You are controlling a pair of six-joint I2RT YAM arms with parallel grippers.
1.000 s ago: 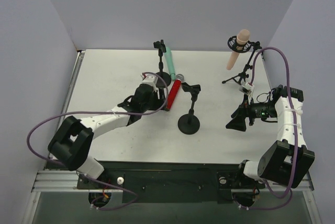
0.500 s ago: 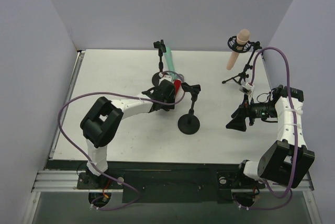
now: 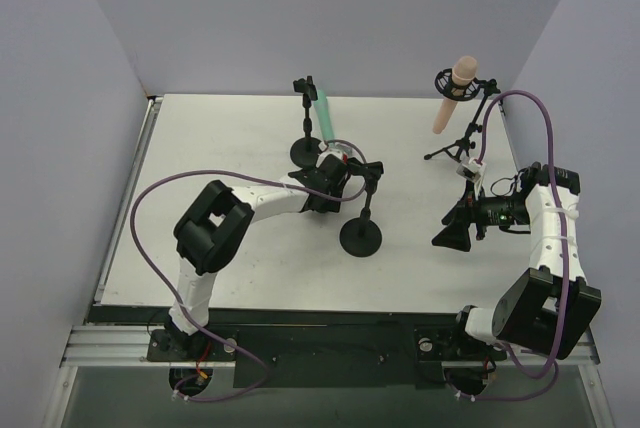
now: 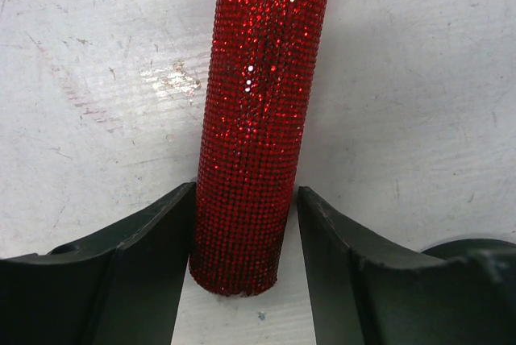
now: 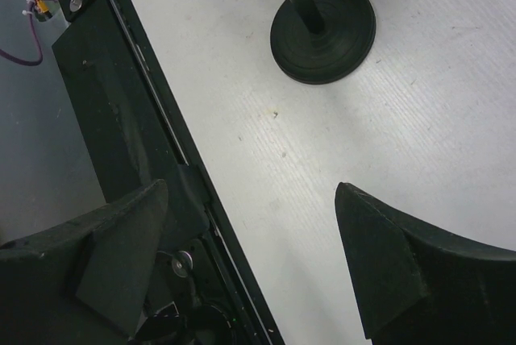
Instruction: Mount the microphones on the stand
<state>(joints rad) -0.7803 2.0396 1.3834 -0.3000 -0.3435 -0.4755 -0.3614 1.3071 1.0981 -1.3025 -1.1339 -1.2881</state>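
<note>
The glittery red microphone [image 4: 262, 119] lies on the white table. Its handle end sits between the fingers of my left gripper [image 4: 246, 192], which has closed in on it: the left finger presses the handle and the right finger is a hair off at its tip. From above, the left gripper [image 3: 330, 170] covers most of the red microphone [image 3: 341, 157]. The peach-pink microphone [image 3: 455, 88] sits clipped in the tripod stand [image 3: 462, 143]. The mint green microphone [image 3: 323, 115] leans at the back stand [image 3: 305, 151]. My right gripper [image 3: 452, 231] hangs open and holds nothing.
A round-based stand [image 3: 360, 236] with an unfilled clip [image 3: 371, 170] is just right of the left gripper. In the right wrist view its base [image 5: 322, 31] lies ahead of the right gripper [image 5: 251, 190], with the table's dark front rail [image 5: 137, 95] on the left.
The left arm has swung right and down over the red microphone. Its jaws have narrowed around the handle. The right arm has not moved.
</note>
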